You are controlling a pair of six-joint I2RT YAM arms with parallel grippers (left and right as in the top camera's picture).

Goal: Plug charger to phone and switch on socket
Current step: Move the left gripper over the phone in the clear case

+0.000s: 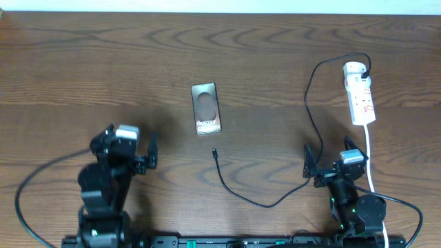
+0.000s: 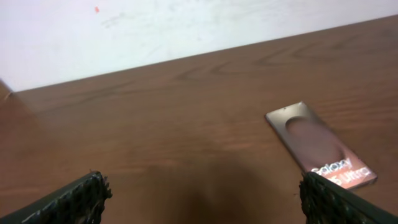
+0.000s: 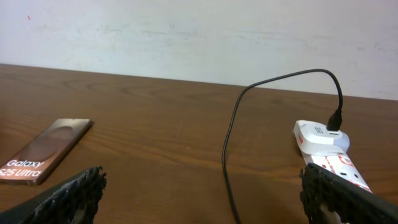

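Note:
The phone (image 1: 206, 108) lies flat mid-table, lettering toward me; it also shows in the left wrist view (image 2: 320, 145) and in the right wrist view (image 3: 43, 150). The charger cable (image 1: 242, 196) runs from its free connector tip (image 1: 214, 153), just below the phone, round to the far end of the socket (image 1: 360, 91) at the right; it shows in the right wrist view (image 3: 231, 143), plugged at the strip's end (image 3: 323, 140). My left gripper (image 1: 145, 156) is open and empty, left of the phone. My right gripper (image 1: 329, 158) is open and empty, below the socket.
The socket's thick white cord (image 1: 369, 157) runs down past my right arm. The brown wooden table (image 1: 83, 69) ends at a white wall at the back (image 3: 186, 31).

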